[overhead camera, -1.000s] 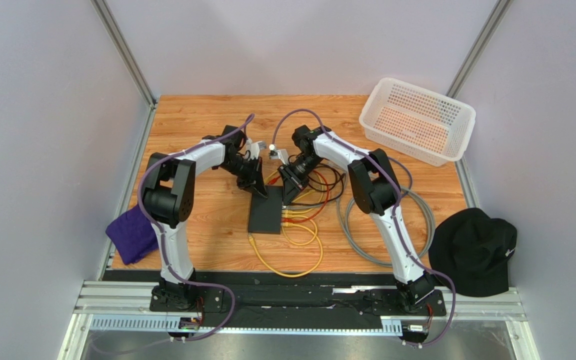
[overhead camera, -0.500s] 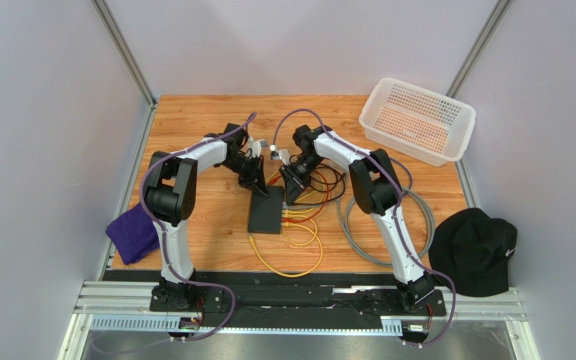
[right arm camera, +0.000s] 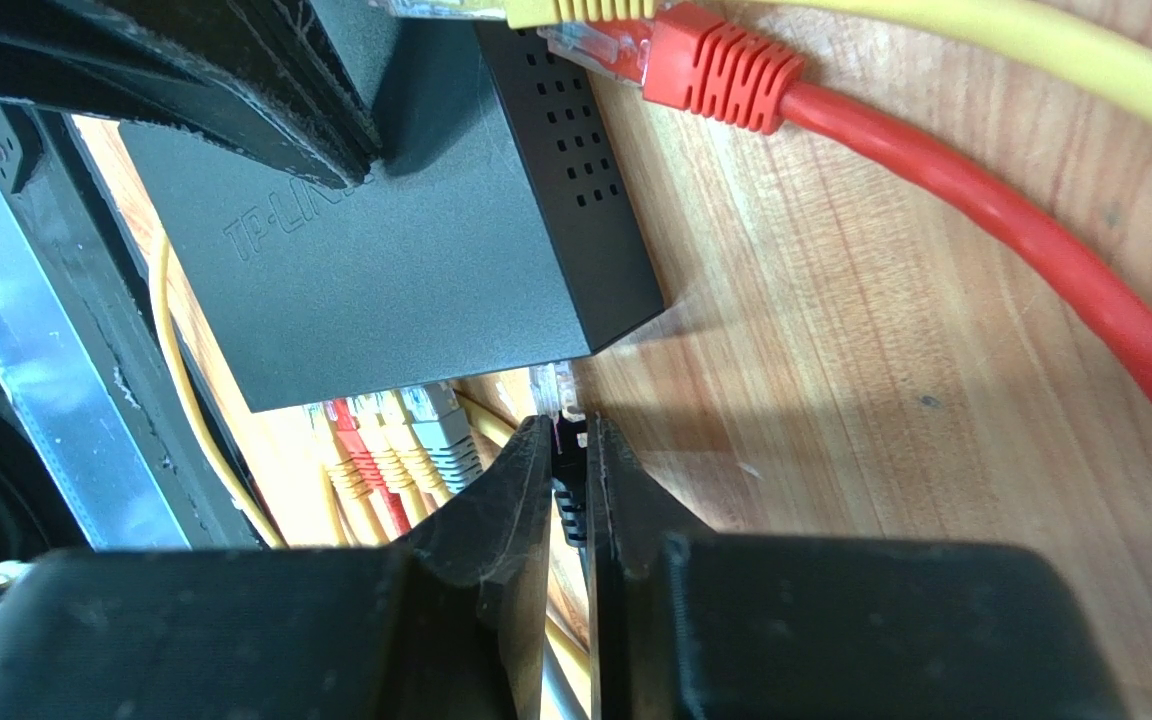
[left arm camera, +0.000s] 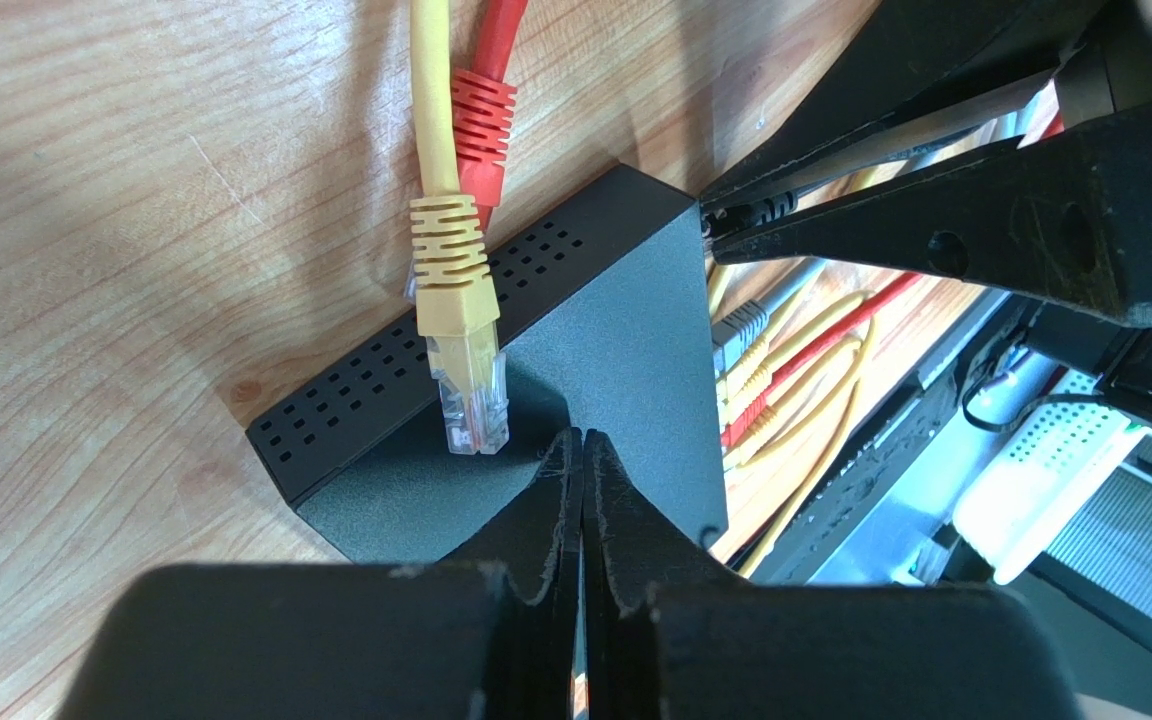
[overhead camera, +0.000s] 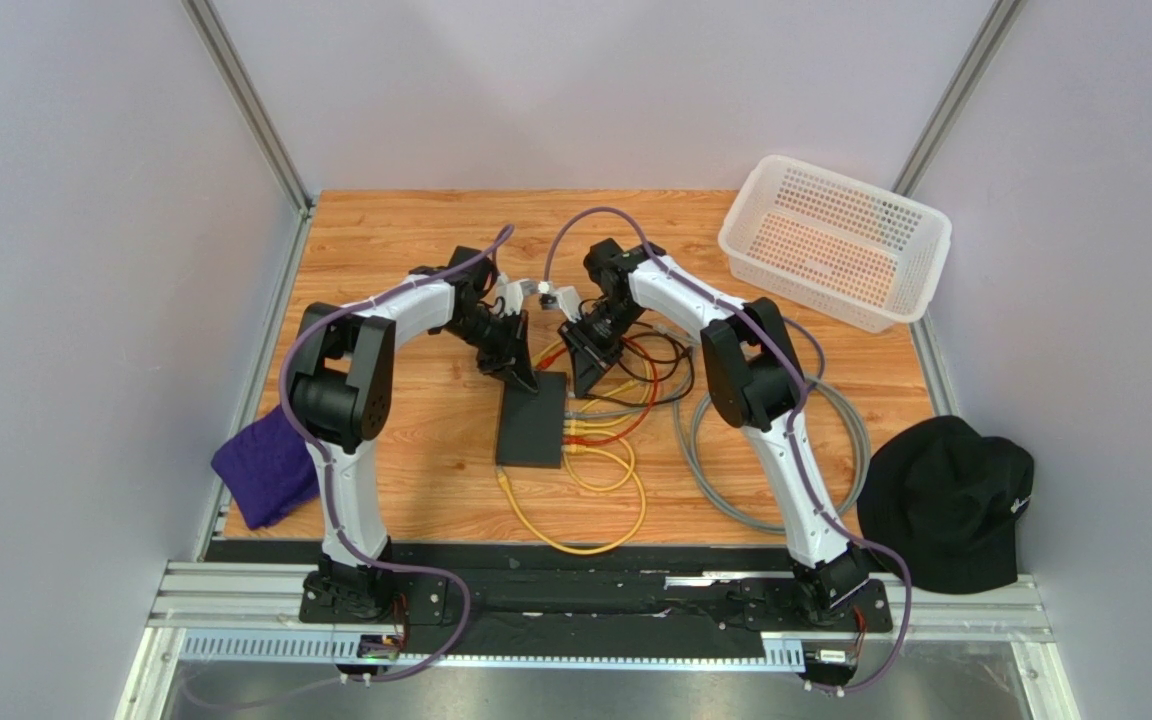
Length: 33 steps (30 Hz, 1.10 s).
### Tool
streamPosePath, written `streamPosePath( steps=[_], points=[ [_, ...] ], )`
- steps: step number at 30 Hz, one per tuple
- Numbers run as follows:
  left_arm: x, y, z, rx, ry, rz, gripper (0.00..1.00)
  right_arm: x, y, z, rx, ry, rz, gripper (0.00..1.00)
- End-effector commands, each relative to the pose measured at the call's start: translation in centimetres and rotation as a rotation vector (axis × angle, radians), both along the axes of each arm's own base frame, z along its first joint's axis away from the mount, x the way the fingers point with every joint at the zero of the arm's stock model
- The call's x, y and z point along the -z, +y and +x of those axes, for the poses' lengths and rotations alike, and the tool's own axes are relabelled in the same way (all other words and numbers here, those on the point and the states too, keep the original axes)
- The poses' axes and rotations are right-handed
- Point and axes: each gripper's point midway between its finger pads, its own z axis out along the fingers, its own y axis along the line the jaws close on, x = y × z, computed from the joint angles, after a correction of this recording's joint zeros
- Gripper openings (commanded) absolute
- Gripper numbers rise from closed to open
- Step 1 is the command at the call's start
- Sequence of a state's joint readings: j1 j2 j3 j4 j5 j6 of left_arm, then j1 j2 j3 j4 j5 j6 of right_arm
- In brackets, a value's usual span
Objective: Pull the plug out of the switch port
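Right gripper (right arm camera: 567, 432) pinches the small, probably stiff plug (right arm camera: 554, 390) by its body. Left gripper (left arm camera: 584, 443), closed empty, pins the likely lightweight switch (right arm camera: 417, 255).

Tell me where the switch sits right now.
Top view: the switch lies flat near the middle of the table, just left of the yellow cables plugged into its right edge.
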State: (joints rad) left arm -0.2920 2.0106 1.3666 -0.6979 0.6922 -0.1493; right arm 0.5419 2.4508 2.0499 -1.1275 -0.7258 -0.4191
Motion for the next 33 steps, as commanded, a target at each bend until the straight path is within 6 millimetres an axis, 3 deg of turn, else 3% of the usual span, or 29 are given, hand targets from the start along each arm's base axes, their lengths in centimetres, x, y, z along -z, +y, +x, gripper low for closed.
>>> streamPosePath(
  steps=[1,3,4,5,8,9,11,12,16,19,23,28,33],
  points=[
    [1.3,0.8,0.8,0.017,-0.053,0.079,0.00,0.8,-1.1,1.5,-0.034,-0.119,-0.060,0.00],
    [1.3,0.7,0.9,0.017,-0.054,0.080,0.00,-1.3,-0.6,2.4,-0.040,-0.177,-0.030,0.00],
    [1.2,0.7,0.9,0.015,-0.053,0.080,0.00,-2.0,-0.5,2.8,-0.038,-0.201,-0.023,0.13],
    [1.2,0.7,0.9,0.016,-0.051,0.079,0.00,-2.7,-0.4,3.1,-0.036,-0.220,-0.014,0.20],
    [0.9,0.6,1.1,0.012,-0.058,0.073,0.00,-7.2,0.0,3.3,-0.038,-0.275,0.068,0.30],
    [0.8,0.6,1.1,0.014,-0.061,0.070,0.00,-9.8,0.1,3.2,-0.036,-0.309,0.114,0.37],
    [0.5,0.5,1.1,0.014,-0.069,0.066,0.00,-12.1,-0.6,3.4,-0.010,-0.340,0.149,0.44],
    [0.4,0.5,1.2,0.012,-0.073,0.065,0.00,-14.3,-0.8,3.6,0.004,-0.389,0.182,0.48],
    [0.1,0.5,1.3,0.010,-0.078,0.066,0.00,-15.5,-3.5,3.0,0.051,-0.418,0.171,0.54],
    [-0.1,0.4,1.4,0.008,-0.079,0.065,0.00,-13.2,-6.9,3.0,0.084,-0.439,0.031,0.54],
    [-0.2,0.4,1.5,0.006,-0.079,0.061,0.00,-9.6,-10.7,1.6,0.150,-0.328,-0.085,0.42],
    [-0.1,0.3,1.5,0.001,-0.069,0.058,0.00,-6.9,-13.2,1.7,0.228,-0.327,-0.212,0.42],
    [0.0,0.0,1.6,0.006,-0.066,0.057,0.00,-5.8,-14.1,4.7,0.309,-0.366,-0.267,0.42]
  ],
)
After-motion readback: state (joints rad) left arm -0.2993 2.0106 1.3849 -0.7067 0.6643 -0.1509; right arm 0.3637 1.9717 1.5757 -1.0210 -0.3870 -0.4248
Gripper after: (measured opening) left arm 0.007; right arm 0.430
